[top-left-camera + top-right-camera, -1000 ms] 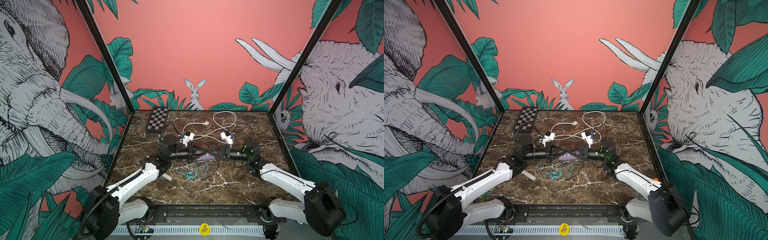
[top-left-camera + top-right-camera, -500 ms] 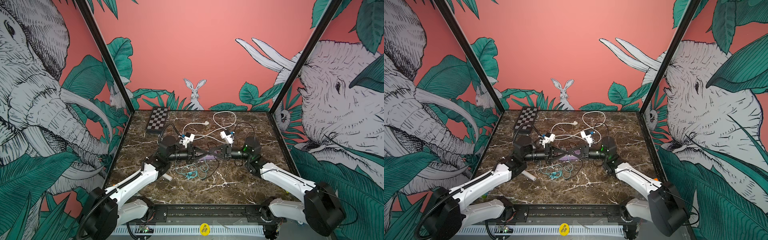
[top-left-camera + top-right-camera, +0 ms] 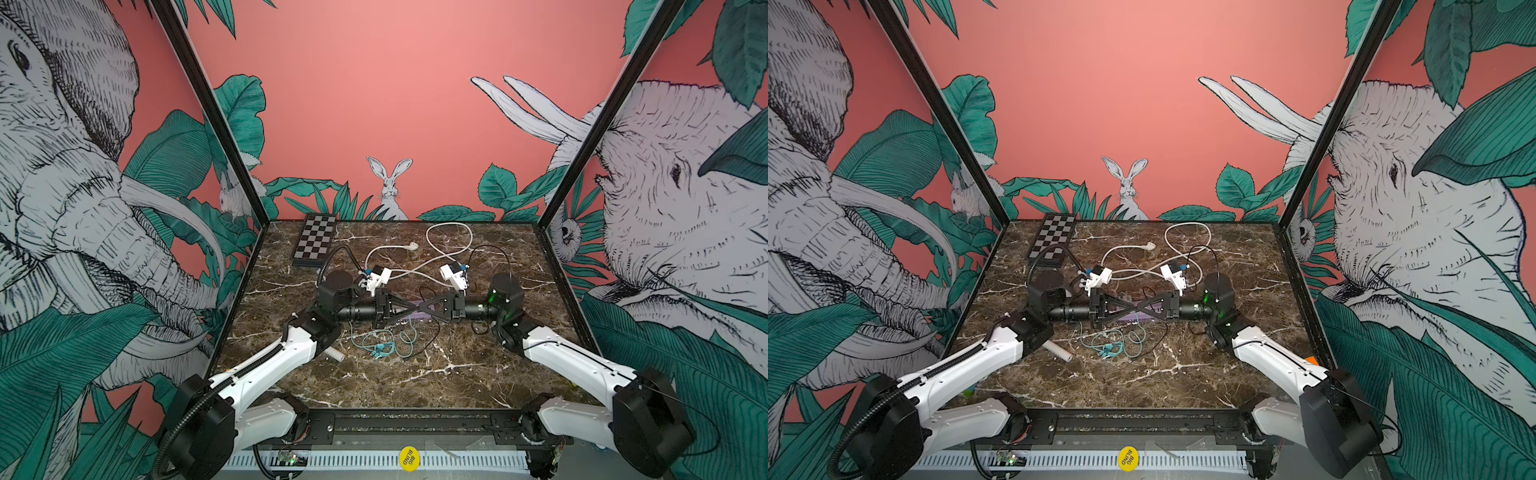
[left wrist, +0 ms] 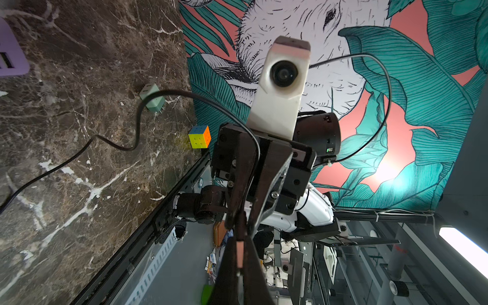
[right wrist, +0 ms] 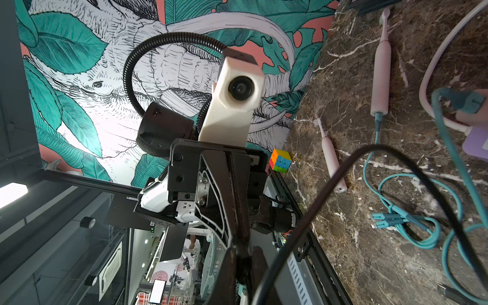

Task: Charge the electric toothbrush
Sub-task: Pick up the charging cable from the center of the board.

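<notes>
2 pink toothbrushes (image 5: 380, 66) lying flat on marble table (image 3: 415, 386), L-arm side; teal cable (image 5: 412, 237) reaching 1 brush's base. 1 white cable (image 3: 412, 247), 1 black cable (image 4: 124, 148), 1 purple hub (image 4: 10, 52). L gripper (image 3: 411, 308) & R gripper (image 3: 426, 306) both pressing together, tips meeting mid-table; anything pinched, can't tell.

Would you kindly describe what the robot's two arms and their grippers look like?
The left arm and right arm have white shells with black joints. A ribbed black conduit runs along the left one. A thin black cable loops by the right one, whose joint shows a green light. Each wrist carries a white camera mount. The left gripper and right gripper have black, tapering jaws.
</notes>
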You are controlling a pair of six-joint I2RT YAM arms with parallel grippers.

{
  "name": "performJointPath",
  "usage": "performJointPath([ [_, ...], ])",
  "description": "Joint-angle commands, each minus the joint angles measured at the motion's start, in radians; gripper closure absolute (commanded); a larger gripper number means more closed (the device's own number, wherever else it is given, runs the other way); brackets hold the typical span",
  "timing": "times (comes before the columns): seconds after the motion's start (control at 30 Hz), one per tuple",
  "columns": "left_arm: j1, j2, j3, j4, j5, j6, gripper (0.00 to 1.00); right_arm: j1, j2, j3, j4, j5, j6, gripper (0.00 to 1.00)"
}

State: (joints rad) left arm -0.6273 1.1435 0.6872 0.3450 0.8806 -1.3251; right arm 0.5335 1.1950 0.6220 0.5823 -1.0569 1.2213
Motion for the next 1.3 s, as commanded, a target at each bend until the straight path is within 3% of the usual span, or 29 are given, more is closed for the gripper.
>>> performJointPath([
  [0.0, 0.003, -0.007, 0.021, -0.004, -0.004, 0.006, 1.00, 0.004, -0.026, 0.024, 0.061, -0.037, -0.013, 0.94],
  [0.1, 0.003, -0.008, 0.015, 0.001, -0.005, 0.003, 1.00, 0.005, -0.025, 0.017, 0.114, -0.037, 0.016, 0.95],
  [0.23, 0.002, -0.003, 0.012, 0.014, -0.007, -0.003, 1.00, 0.007, -0.021, 0.015, 0.155, -0.038, 0.038, 0.80],
  [0.3, 0.002, 0.000, 0.014, 0.019, -0.006, -0.005, 1.00, 0.010, -0.017, 0.015, 0.161, -0.042, 0.040, 0.79],
  [0.47, 0.002, 0.003, 0.018, 0.019, -0.008, -0.004, 1.00, 0.013, -0.025, 0.013, 0.167, -0.047, 0.043, 0.92],
  [0.7, 0.002, 0.012, 0.020, 0.025, -0.009, -0.010, 1.00, 0.020, -0.028, 0.016, 0.168, -0.053, 0.040, 0.87],
  [0.93, 0.001, 0.025, 0.023, 0.029, -0.011, -0.011, 1.00, 0.032, -0.035, 0.018, 0.176, -0.054, 0.037, 1.00],
  [1.27, 0.003, 0.042, 0.031, 0.032, -0.008, -0.011, 1.00, 0.036, -0.054, 0.015, 0.153, -0.049, 0.017, 1.00],
])
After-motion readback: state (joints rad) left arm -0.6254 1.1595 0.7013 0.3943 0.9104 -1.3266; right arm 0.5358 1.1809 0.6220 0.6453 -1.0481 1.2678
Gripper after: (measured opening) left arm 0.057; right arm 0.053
